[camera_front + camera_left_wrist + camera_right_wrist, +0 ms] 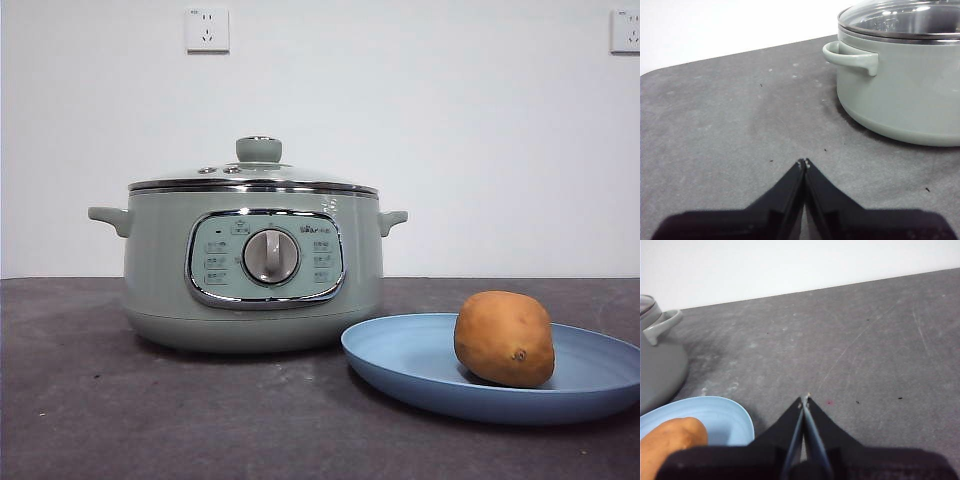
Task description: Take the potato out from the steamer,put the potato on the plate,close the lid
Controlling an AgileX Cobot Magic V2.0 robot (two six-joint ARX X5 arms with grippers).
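The sage-green steamer stands left of centre on the dark table, with the glass lid closed on it. The orange-brown potato lies on the light-blue plate to the steamer's right. Neither arm shows in the front view. My left gripper is shut and empty above bare table, apart from the steamer and its side handle. My right gripper is shut and empty above the table, beside the plate with the potato on it.
The grey table runs wide in front of the steamer and plate. A white wall with two power sockets stands behind. The steamer's handle shows in the right wrist view.
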